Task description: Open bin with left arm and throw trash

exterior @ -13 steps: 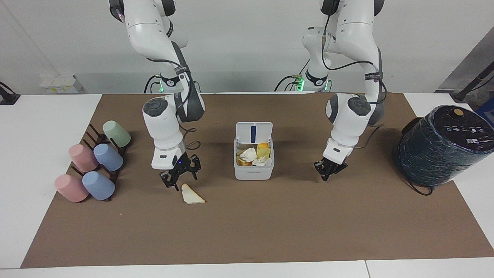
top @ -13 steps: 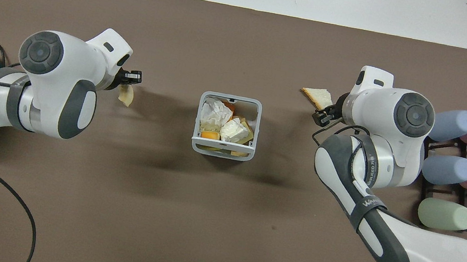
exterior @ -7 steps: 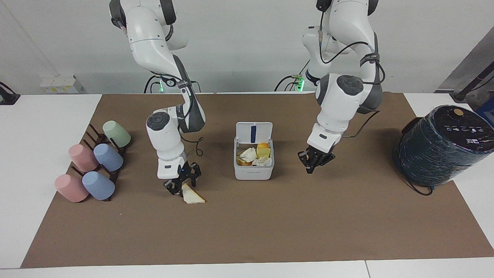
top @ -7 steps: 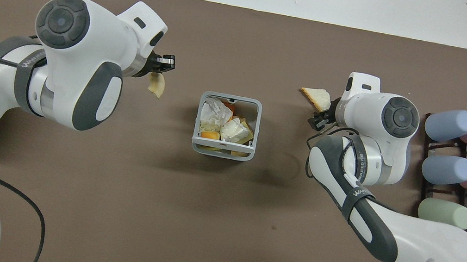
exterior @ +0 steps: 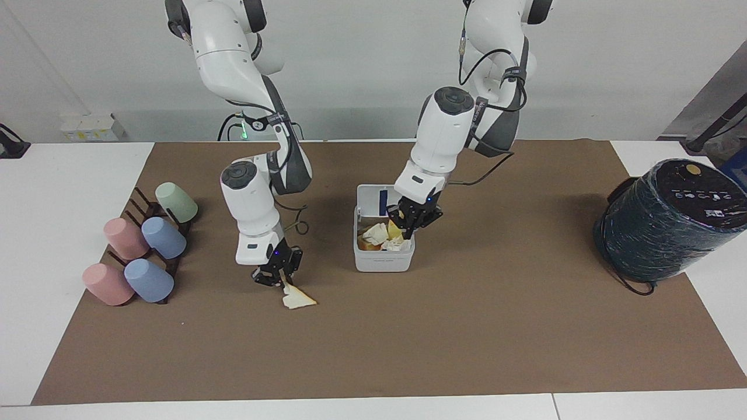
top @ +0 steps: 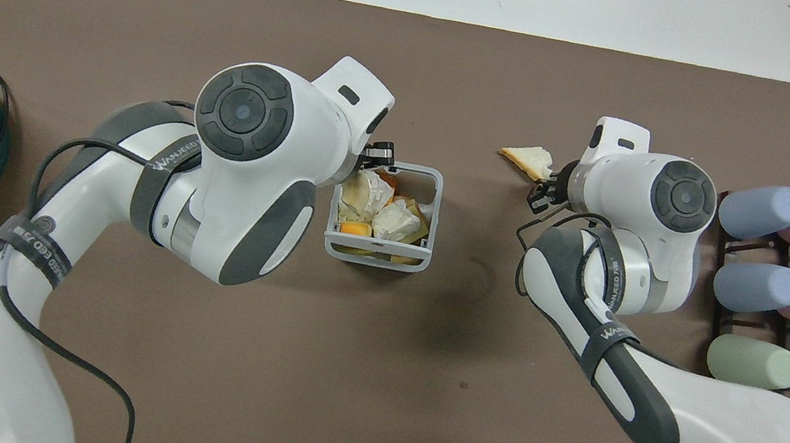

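The white bin (exterior: 383,248) sits at the centre of the facing view, lid up, already holding crumpled tissue and yellow scraps. The left gripper (exterior: 411,224), fingertips clenched, hangs over the bin's open top; whether its small yellowish chunk is still between them cannot be told. A good drop means parting the fingers only while squarely over the opening and clear of the raised lid.

Lower left of centre, the right gripper (exterior: 279,278) is down at the mat, closing on a corner of the cream triangular wedge (exterior: 299,300). It should get a firm pinch before lifting.

A second ago the left gripper hung right of centre, well away from the bin, and the right gripper stood wider, above the wedge.
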Action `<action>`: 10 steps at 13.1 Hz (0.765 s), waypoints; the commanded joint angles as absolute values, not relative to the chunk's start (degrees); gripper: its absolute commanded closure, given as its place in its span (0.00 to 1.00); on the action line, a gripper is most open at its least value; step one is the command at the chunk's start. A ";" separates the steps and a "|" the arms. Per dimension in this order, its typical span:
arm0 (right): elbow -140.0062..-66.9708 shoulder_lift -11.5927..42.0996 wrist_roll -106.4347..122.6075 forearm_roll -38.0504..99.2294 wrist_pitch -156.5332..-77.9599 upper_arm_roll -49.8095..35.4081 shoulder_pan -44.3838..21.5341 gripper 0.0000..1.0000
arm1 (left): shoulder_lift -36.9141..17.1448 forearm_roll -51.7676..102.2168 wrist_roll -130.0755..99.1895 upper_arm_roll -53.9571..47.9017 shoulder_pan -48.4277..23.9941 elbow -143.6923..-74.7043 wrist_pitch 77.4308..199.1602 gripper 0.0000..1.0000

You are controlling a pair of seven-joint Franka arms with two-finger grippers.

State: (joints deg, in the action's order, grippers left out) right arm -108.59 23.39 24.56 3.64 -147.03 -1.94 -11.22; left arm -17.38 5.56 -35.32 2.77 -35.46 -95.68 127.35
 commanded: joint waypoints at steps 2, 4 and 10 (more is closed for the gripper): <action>-109.34 16.80 16.45 4.48 -140.72 -2.46 -12.04 1.00 | -17.49 5.27 -36.12 3.60 -36.21 -94.92 127.00 0.41; -109.34 15.13 15.30 4.48 -138.71 -2.46 -13.00 1.00 | -17.58 5.10 -36.12 3.60 -36.21 -94.13 127.00 0.16; -109.16 11.78 8.18 4.48 -133.77 -2.46 -15.03 1.00 | -17.58 5.45 -36.21 3.60 -36.21 -92.38 126.83 0.13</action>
